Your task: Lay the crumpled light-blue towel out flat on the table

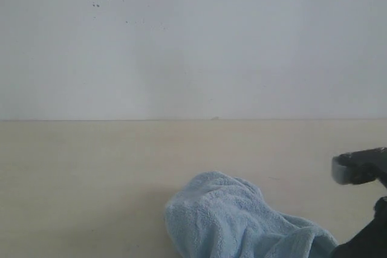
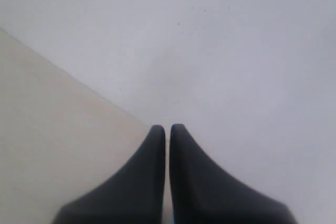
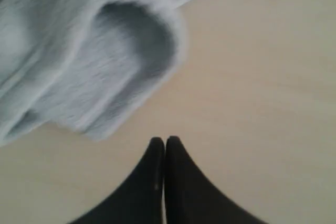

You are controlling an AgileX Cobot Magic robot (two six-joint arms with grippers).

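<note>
Towel [image 1: 242, 222] lies crumpled on the table [image 1: 91, 173], low in the exterior view at about 5 o'clock and running off the near edge of the picture. The heap's long axis runs roughly from 10 o'clock to 4 o'clock, with the high rounded hump at the 10 o'clock end. The right arm [image 1: 360, 167] comes in at the 4 o'clock edge, and the towel lies toward 8 o'clock from it, close by. The right gripper [image 3: 164, 140] has its jaws pressed together on nothing and hangs over bare tabletop, a curled fold of the towel just ahead of the tips and not touching them. The left gripper [image 2: 167, 127] has its jaws closed too, also empty, and faces the wall [image 2: 236, 51] and the table's far edge with no towel in its view. I judge the right arm the nearer one, and it must part its jaws before it can take that fold
</note>
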